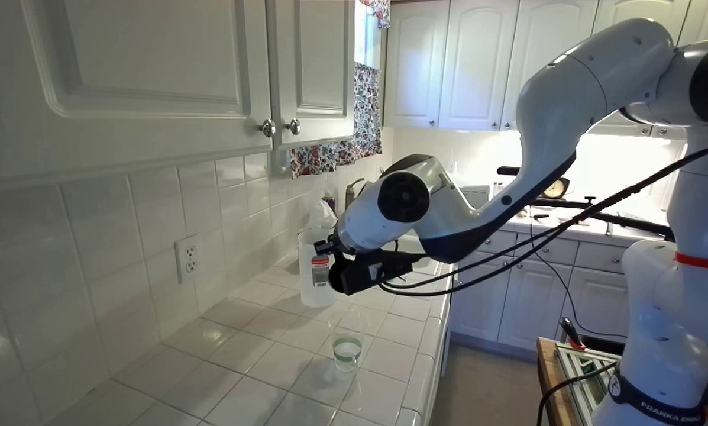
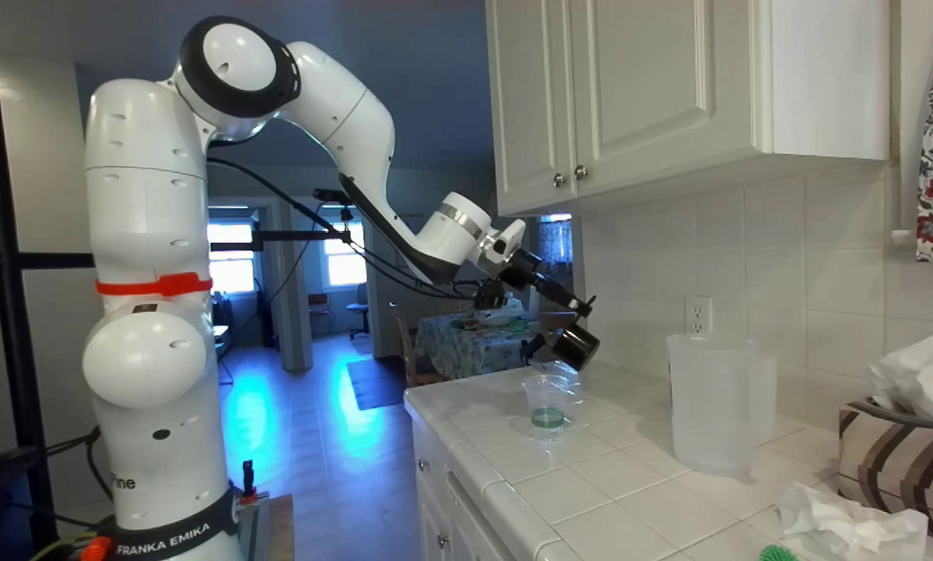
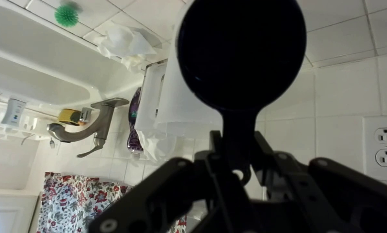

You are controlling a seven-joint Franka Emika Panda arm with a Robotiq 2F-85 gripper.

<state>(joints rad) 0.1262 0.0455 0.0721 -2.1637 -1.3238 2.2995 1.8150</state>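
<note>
Black scoop [image 2: 576, 346] hangs tilted above the tabletop [image 2: 599, 487], jaws clamped on its handle. Lifting looks done to me, putting down isn't; a clear cup [image 2: 547, 409] stands near the front edge.

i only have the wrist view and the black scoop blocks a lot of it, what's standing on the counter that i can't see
Observer: A clear cup with green around its lower part stands upright on the counter.

Operator: am i touching the counter with what i'm holding

Observer: No, both exterior views show the black scoop up in the air, off the counter.

Operator: anything else hidden from me

Observer: Yes, in an exterior view the translucent pitcher shows a label with red on it.
</note>
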